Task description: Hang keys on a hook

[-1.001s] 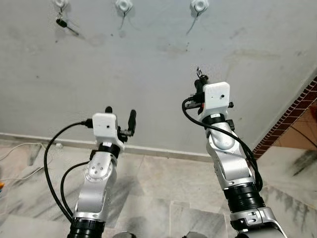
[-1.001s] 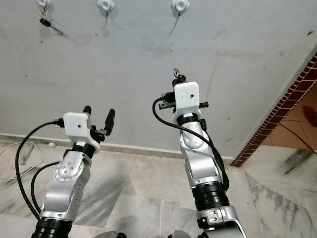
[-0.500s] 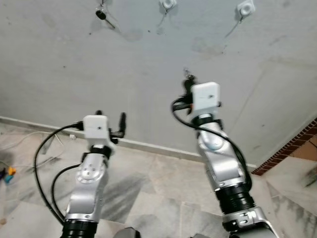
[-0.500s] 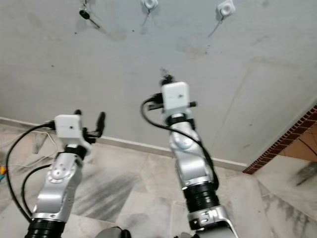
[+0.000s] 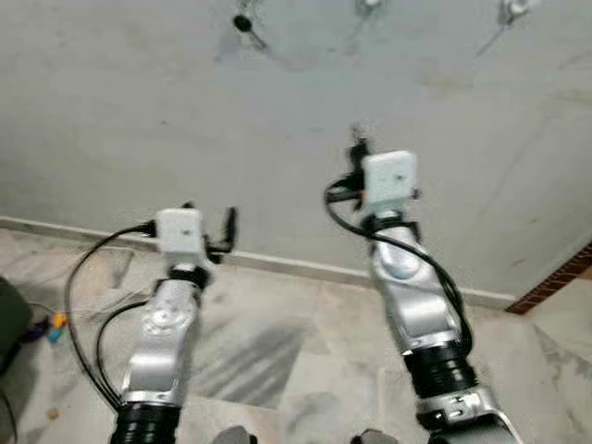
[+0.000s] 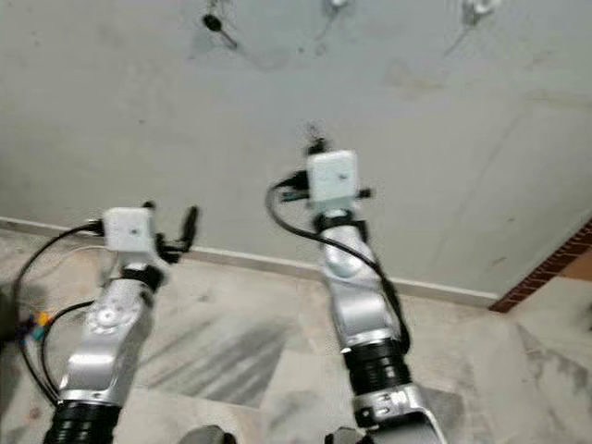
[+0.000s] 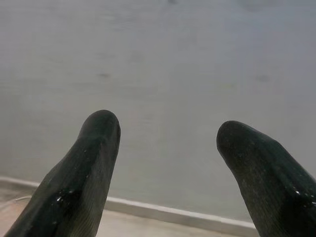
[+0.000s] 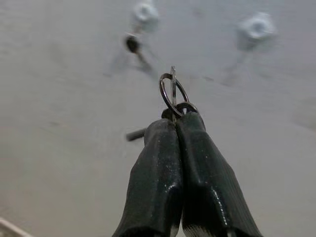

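Right wrist view: the keys are pinched at the tips of the right gripper, its two black fingers pressed tight together, with a metal ring standing up above the fingertips and a dark key end sticking out to one side. The right arm is raised toward the grey wall, so the keys sit in the air short of it and below the hooks. Three white hooks are fixed high on that wall in a row; the left hook already carries a dark key, the middle hook and the right hook are blurred. The left gripper is held lower, fingers spread apart and grasping nothing. A pale skirting strip meets the marble floor.
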Tool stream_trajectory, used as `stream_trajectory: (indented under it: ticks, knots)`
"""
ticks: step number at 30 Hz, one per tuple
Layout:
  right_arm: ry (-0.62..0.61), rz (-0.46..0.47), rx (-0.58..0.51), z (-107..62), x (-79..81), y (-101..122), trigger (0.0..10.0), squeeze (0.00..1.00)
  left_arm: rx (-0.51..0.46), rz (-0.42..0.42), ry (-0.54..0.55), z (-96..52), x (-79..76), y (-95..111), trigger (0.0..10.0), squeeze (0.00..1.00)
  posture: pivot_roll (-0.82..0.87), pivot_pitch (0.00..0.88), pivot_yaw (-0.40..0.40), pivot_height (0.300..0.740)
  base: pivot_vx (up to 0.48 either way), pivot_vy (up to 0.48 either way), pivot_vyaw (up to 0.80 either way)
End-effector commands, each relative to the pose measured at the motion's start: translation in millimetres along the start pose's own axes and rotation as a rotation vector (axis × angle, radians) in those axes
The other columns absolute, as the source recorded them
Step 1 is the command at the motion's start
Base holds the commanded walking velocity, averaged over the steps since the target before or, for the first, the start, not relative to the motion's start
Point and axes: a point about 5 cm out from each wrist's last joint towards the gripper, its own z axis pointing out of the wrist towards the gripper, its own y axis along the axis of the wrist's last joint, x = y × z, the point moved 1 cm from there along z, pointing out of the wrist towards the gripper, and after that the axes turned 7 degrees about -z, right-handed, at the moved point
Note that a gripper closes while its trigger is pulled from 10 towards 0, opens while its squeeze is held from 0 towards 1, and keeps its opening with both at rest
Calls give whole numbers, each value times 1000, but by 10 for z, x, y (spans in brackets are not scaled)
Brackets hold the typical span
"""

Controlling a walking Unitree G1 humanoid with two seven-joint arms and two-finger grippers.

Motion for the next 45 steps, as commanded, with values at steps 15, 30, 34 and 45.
stream_trajectory:
  ticks: [15, 30, 34, 45]
  knots:
    - [-51, -12, 29, -21, -150, -34, 10000, 0, -20, -9, -29, 17, -118, 4, 10000, 0, 26, 164, 17, 740, 0, 85, -157]
    - [-47, -12, 50, -36, -161, -81, 10000, 0, -35, -16, -51, 13, -159, 16, 10000, 0, 33, 158, 13, 740, 0, 0, -800]
    - [-51, -18, 44, -25, -166, -69, 10000, 0, -34, -16, -55, 10, -163, 14, 10000, 0, 33, 156, 15, 740, 0, 0, -800]
    - [-44, -16, 27, -13, -140, -42, 10000, 0, -36, -49, -99, -13, -216, 23, 10000, 0, 37, 156, 12, 740, 0, 0, -330]
